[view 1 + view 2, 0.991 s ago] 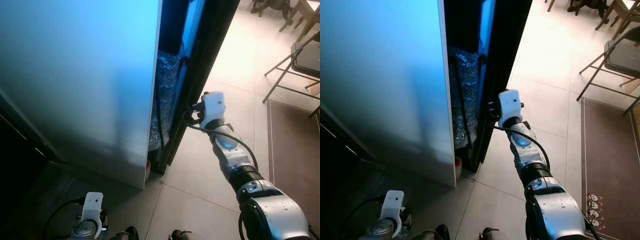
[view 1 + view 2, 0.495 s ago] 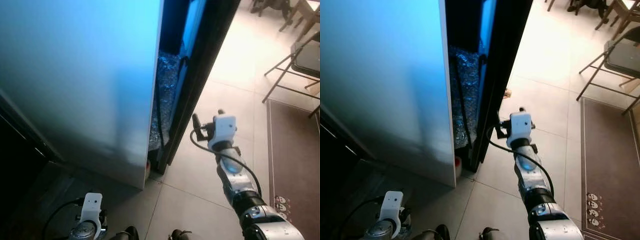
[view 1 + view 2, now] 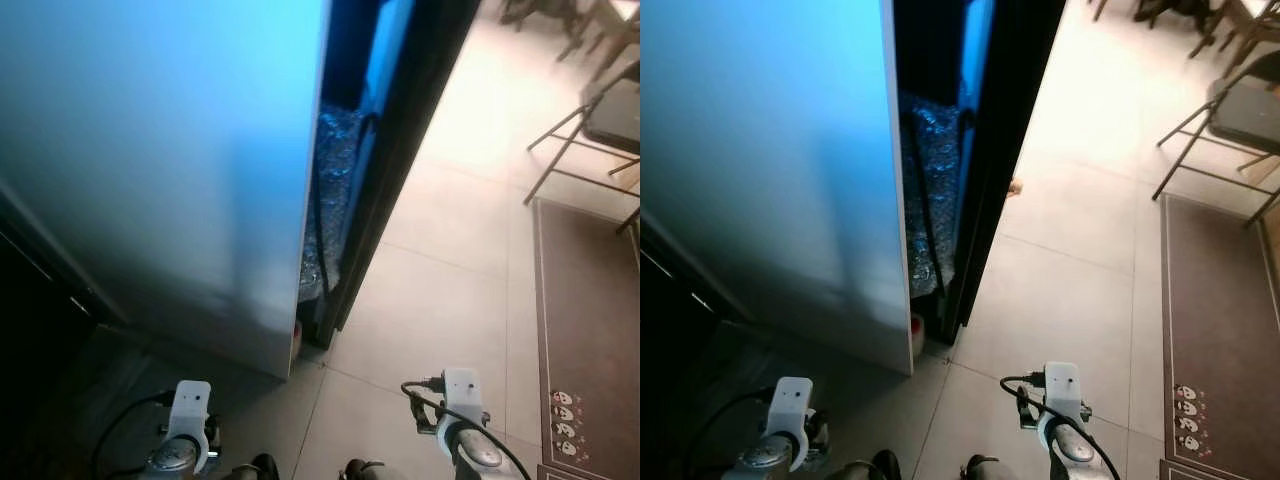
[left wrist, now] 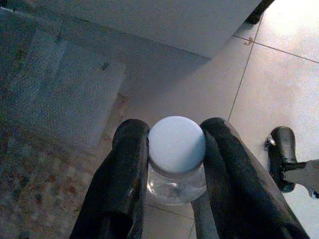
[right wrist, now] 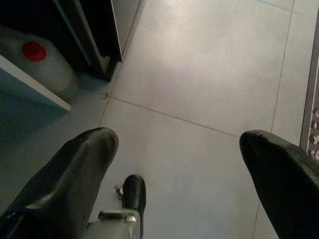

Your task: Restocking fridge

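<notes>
Right gripper has dropped from the fridge door to lower right, fingers apart. Left gripper clamps a white-capped bottle, probably for stocking

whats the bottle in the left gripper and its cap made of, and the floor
Bottle: looks like clear plastic, see-through and glossy. Its cap: opaque pale matte plastic, ribbed rim. The left gripper clamps it. Floor: likely ceramic tile, smooth, with grout lines.
</notes>
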Robot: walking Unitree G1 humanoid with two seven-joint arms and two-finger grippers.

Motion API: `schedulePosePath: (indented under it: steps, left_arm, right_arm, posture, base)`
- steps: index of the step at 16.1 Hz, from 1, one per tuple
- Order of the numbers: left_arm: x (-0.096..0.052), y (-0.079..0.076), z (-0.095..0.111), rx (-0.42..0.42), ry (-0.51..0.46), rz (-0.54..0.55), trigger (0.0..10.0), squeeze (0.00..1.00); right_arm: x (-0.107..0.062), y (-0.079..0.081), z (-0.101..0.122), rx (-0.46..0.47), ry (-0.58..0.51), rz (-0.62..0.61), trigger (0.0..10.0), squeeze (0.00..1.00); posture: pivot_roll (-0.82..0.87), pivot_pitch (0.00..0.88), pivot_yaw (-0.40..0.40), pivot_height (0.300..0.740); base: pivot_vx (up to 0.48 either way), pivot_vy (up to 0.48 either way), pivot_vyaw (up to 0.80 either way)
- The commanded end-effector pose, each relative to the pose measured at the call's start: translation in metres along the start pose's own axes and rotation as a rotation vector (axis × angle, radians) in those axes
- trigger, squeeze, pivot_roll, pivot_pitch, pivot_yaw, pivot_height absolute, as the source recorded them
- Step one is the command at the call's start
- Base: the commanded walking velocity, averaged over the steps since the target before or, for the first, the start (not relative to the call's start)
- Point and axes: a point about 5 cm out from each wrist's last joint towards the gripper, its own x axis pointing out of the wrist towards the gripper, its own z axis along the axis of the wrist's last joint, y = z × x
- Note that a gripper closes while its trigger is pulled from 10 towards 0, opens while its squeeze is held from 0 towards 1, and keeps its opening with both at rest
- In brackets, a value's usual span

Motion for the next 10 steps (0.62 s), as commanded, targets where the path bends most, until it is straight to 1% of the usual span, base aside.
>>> schedulePosePath:
  steps: [1,4,6,10]
  left_arm:
    - [-0.004,0.001,-0.015,0.006,0.053,0.005,10.0,0.00]
    - [-0.004,0.003,-0.016,0.004,0.057,0.001,10.0,0.00]
    - [-0.004,0.003,-0.017,0.006,0.061,-0.004,10.0,0.00]
    - [-0.004,0.004,-0.018,0.009,0.065,-0.006,10.0,0.00]
  right_arm:
    - [-0.009,-0.003,-0.032,0.010,0.113,-0.014,10.0,0.00]
    - [-0.019,-0.001,-0.058,0.022,0.194,-0.007,10.0,0.00]
    - [-0.023,-0.002,-0.068,0.024,0.217,-0.004,10.0,0.00]
    - [-0.024,-0.002,-0.070,0.032,0.221,-0.004,10.0,0.00]
  posture:
    - [-0.09,0.173,-0.057,0.740]
    - [-0.09,0.166,-0.053,0.740]
    - [-0.09,0.156,-0.049,0.740]
    - [-0.09,0.154,-0.047,0.740]
  base:
    - [0.000,0.000,0.00]
    - [0.000,0.000,0.00]
    - [0.000,0.000,0.00]
    - [0.000,0.000,0.00]
